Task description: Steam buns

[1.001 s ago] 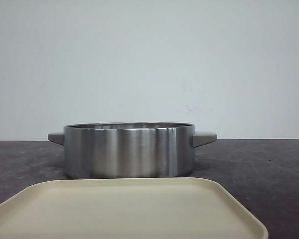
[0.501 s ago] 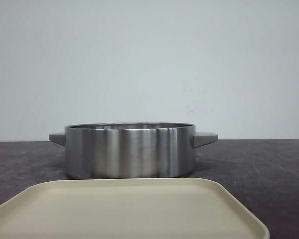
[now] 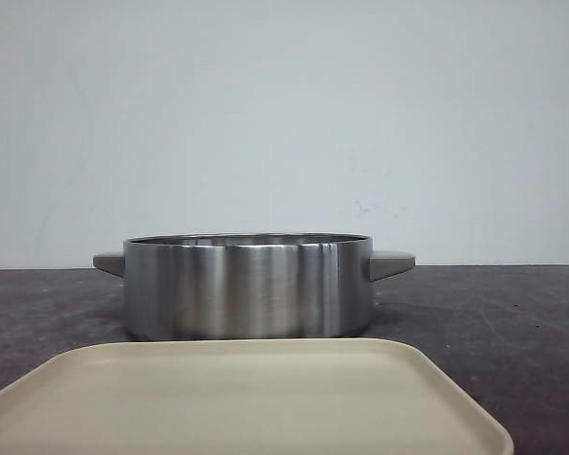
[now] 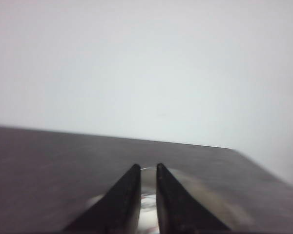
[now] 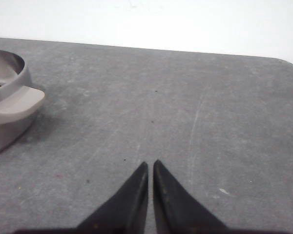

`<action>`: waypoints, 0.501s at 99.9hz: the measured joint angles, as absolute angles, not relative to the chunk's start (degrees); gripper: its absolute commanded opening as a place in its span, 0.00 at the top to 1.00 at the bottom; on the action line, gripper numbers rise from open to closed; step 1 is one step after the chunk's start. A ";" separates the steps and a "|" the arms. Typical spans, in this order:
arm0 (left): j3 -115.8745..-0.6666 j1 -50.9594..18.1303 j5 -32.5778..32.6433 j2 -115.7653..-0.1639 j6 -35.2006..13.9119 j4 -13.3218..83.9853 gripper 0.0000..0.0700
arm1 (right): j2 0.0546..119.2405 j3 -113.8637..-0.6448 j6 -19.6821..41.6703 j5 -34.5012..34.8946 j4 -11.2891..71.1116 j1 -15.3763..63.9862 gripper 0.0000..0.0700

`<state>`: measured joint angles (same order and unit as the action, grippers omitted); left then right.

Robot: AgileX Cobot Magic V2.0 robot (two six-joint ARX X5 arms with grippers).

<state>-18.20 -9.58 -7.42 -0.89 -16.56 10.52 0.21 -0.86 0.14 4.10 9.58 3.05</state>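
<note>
Searching all three views turns up nothing that can be made out as buns, so which arm is nearer them cannot be judged. Right tool (image 5: 150, 168), tips nearly touching and empty, hovers right of the steel pot (image 3: 247, 287); left tool (image 4: 145, 171), likewise pinched, hangs over something shiny.

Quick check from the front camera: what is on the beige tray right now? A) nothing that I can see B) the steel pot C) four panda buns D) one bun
A: the beige tray shows only its bare surface in the front view, and whether there are buns inside the pot cannot be judged from the wrist views; the steel pot stands behind it on the dark table.
</note>
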 measured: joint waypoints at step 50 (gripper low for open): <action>-1.85 -1.43 -2.13 -0.34 -11.77 10.46 0.98 | 0.21 -0.86 0.21 4.16 9.56 3.05 0.98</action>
<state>-1.85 -1.43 -2.13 -0.34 -11.77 10.46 0.21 -0.86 0.21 4.16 9.56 3.05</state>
